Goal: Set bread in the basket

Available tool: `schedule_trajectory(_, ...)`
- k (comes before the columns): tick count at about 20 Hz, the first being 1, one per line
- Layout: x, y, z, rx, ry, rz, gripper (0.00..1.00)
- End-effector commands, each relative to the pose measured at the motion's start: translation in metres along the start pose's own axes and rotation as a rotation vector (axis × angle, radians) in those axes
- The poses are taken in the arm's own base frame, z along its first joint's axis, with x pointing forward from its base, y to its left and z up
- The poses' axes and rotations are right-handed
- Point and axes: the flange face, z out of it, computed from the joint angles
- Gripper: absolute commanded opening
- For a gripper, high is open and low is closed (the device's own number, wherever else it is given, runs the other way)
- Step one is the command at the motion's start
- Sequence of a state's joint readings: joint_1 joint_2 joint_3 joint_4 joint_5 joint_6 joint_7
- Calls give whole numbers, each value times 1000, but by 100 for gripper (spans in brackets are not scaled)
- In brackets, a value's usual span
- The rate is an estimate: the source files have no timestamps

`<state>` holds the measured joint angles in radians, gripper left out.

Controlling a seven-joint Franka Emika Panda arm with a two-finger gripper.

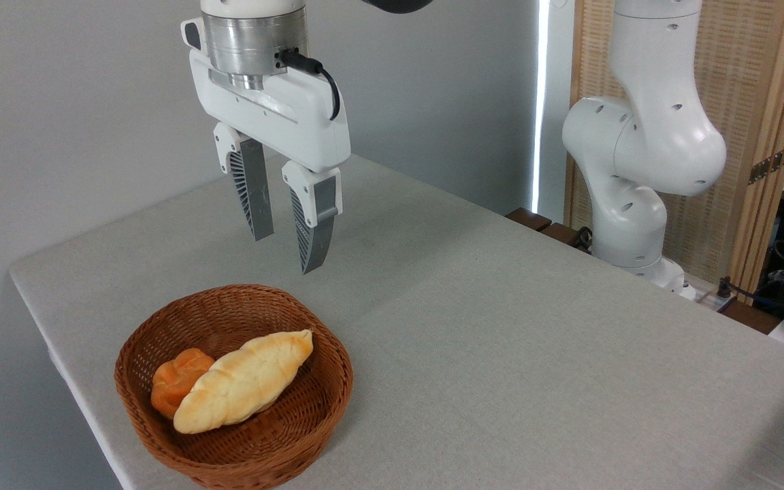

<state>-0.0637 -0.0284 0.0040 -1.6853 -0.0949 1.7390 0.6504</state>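
Where the pale grey wall meets the far edge, a broad table (535, 354) covered in light grey cloth fills most of what I can see, running from the near left corner out toward the right. Behind its far right side stands the white arm (644, 136), its rounded joints stacked in front of a woven reed screen (739, 102) in a wooden frame, with some dark cables trailing on the floor nearby. The arm's other end comes down from the top of the view on the left, ending in the gripper (286, 253), which hangs in the air above the table, well clear of everything below it; its two ribbed grey fingers are parted with nothing between them. Below it and a little to the left, close to the table's near left edge, sits the basket (310, 415), round, shallow and brown wicker. The bread (246, 381) lies inside it, a long pale golden braided loaf resting at a slant, one tapered end toward the far rim and the other toward the near rim. Tucked against the loaf's left side, also inside, is a small round orange bun (177, 381).
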Motion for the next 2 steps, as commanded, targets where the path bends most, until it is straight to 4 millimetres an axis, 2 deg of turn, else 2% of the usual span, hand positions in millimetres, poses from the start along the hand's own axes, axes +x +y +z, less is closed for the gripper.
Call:
schedule_trajectory(1,0,0,-3,14,0,-10,100)
schedule_trajectory(2,0,-1,-3,12,-1,-14,100)
